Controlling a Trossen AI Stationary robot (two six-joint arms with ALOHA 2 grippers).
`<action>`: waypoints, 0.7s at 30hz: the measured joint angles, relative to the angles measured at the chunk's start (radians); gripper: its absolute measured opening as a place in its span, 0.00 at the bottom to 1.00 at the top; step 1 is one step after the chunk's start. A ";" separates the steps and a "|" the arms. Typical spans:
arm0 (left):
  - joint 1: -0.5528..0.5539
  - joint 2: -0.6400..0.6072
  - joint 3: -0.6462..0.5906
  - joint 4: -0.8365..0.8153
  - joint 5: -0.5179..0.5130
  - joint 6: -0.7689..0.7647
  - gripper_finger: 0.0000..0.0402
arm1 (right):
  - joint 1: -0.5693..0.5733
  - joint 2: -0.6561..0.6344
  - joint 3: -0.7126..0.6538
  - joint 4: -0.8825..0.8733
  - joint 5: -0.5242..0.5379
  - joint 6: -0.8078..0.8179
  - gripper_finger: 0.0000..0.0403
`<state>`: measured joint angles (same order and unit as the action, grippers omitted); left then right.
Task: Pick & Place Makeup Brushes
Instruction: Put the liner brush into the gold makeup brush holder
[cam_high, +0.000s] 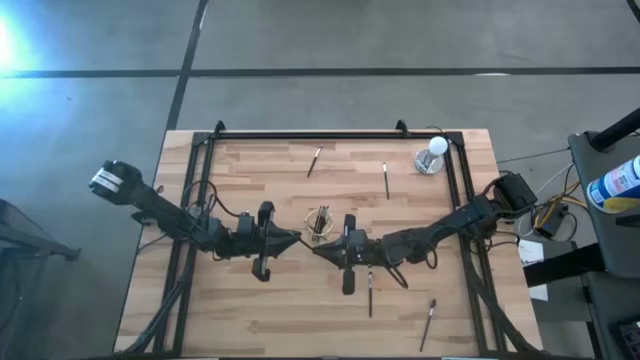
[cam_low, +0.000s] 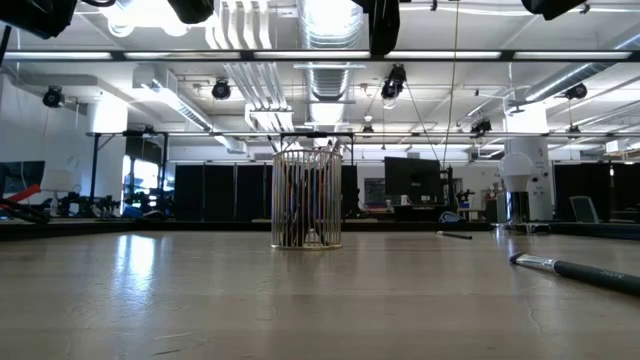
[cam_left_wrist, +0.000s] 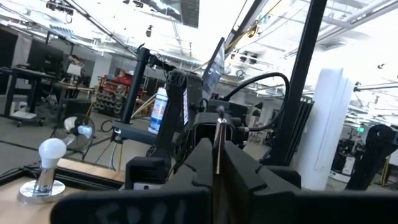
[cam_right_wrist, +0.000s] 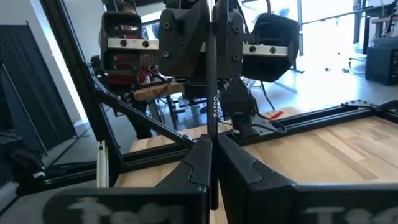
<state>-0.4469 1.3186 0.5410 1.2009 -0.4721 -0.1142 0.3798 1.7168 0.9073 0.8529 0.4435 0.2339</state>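
Observation:
Both arms reach level toward the table's middle, and my left gripper (cam_high: 292, 243) and right gripper (cam_high: 318, 247) meet tip to tip above the table, just near of a wire cup (cam_high: 320, 224) (cam_low: 307, 198) that holds several upright brushes. Each gripper is shut on one thin makeup brush (cam_right_wrist: 211, 93) that stands between them. In the left wrist view it is a slim stick with a paler stretch (cam_left_wrist: 217, 140). Other brushes lie flat on the wood: two toward the far edge (cam_high: 314, 160) (cam_high: 385, 180) and two toward the near edge (cam_high: 370, 290) (cam_high: 428, 322). My left gripper (cam_left_wrist: 216, 168) pinches the brush between its two fingers, coming in level from the table's left. A paler stretch of the brush (cam_left_wrist: 217, 149) rises from between the fingers, across them. The brush is clear of the table. My right gripper (cam_right_wrist: 211, 165) pinches the brush's dark handle (cam_right_wrist: 211, 124) between its two fingers, coming in level from the table's right. The handle crosses the fingers, stands about upright and is lifted clear; it carries pale lettering just above the fingers.
A white round-topped object on a metal base (cam_high: 432, 155) (cam_left_wrist: 46, 168) stands near the far right corner. A black frame (cam_high: 300, 135) runs along the far and side edges. In the low view one brush (cam_low: 575, 270) lies near right, with bare wood around the cup.

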 joint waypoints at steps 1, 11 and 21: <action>0.000 -0.004 0.002 -0.006 0.001 0.004 0.03 | 0.000 0.000 0.000 0.000 0.001 0.002 0.04; 0.032 -0.149 0.067 -0.396 -0.125 -0.011 0.02 | 0.000 -0.092 -0.003 -0.301 0.058 -0.002 0.23; 0.303 -0.080 0.089 -0.644 -0.031 -0.176 0.02 | 0.022 -0.283 -0.154 -0.453 0.114 0.004 0.04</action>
<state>-0.1443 1.2381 0.6300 0.5569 -0.5027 -0.2904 0.4019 1.4339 0.7536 0.3996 0.5579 0.2383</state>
